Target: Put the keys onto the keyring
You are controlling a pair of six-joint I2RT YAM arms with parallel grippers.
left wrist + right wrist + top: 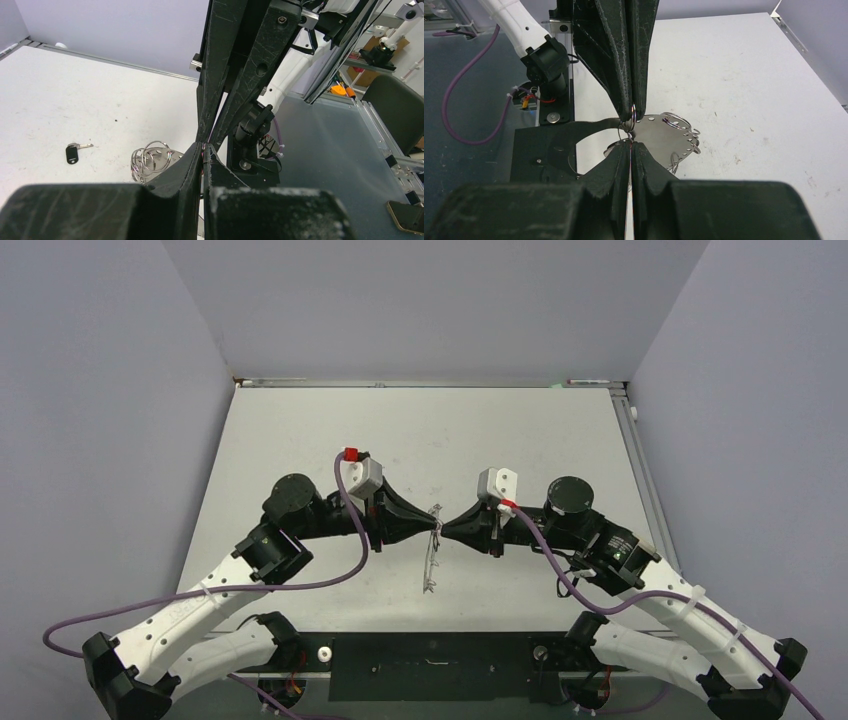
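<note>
- The pale tabletop [300,440] fills the middle of the top view, with grey walls on three sides.
- Two black and white arms reach in from the near corners and meet tip to tip above the middle of the tabletop.
- The left end effector [434,528] is narrow. Its fingers are pressed together on a small wire loop of the keyring; the right wrist view shows the loop at their tips.
- The right end effector [445,530] is also narrow, with its fingers closed together just beside the left tips. A small loop sits right at its tips, but I cannot tell what it actually pinches.
- The keyring [432,560] hangs at the meeting point. From above it shows edge-on as a thin grey line, its long axis running from the tips toward the near edge.
- From the right wrist, the keyring looks like a flat grey round tilted to the right of the tips, with small wire loops [684,135] spaced around its rim.
- I cannot tell whether its lower edge touches the tabletop.
- One key [73,153] lies flat on the tabletop in the left wrist view, near the loops but apart from them. Its black head is at the left and its silver blade points right.
</note>
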